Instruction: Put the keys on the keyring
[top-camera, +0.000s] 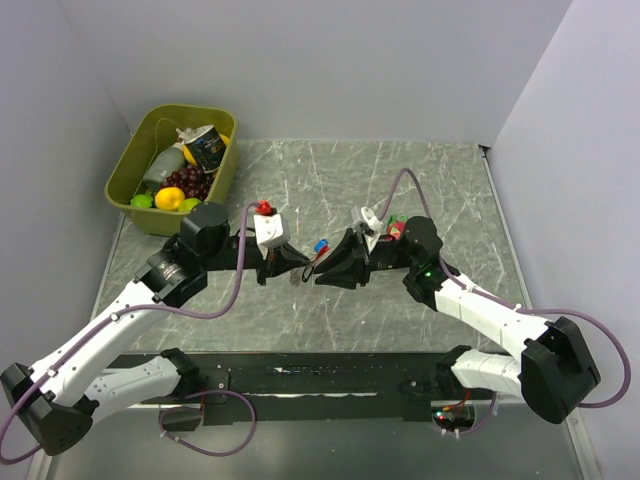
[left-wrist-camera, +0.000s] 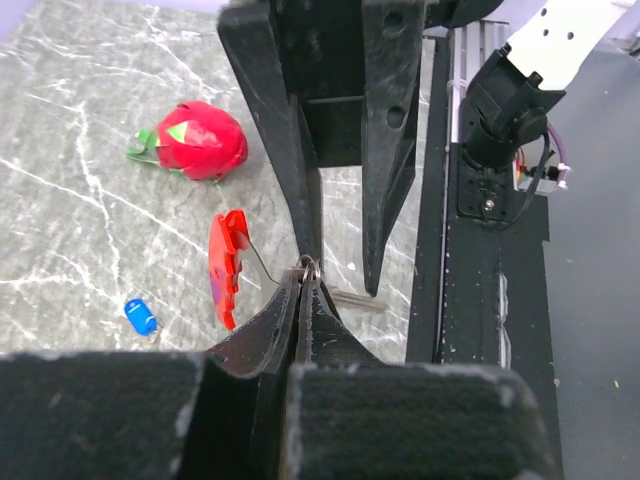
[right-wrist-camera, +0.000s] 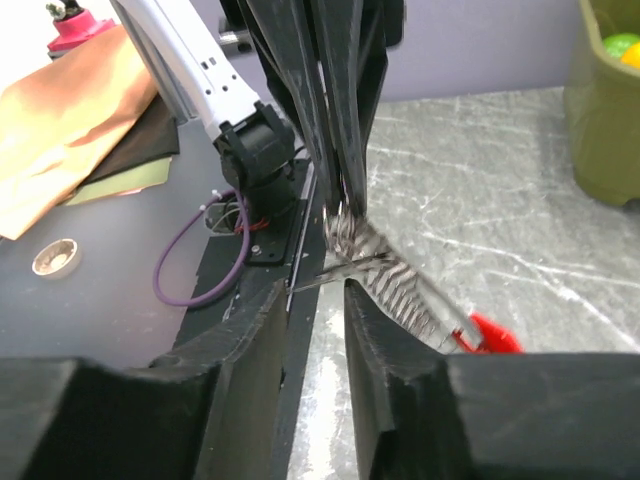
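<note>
At lower centre of the left wrist view, the left gripper (left-wrist-camera: 306, 290) is pressed together on a small metal ring of the keyring (left-wrist-camera: 225, 265), whose red clip shows just left of the tips. The right gripper (left-wrist-camera: 342, 270) reaches down from the top edge, fingers apart, tips just beside that ring. The blue key (left-wrist-camera: 140, 317) lies alone on the table (left-wrist-camera: 60, 230) at lower left, apart from the clip.

In the right wrist view, a narrow gap separates the right fingers at a thin metal piece (right-wrist-camera: 335, 272); whether it is gripped cannot be told. A flat, shiny metal strip runs to the clip at lower right.

In the top view, both grippers meet at table centre.

Judged progress: the ring is presented, but the blue key remains unthreaded.
</note>
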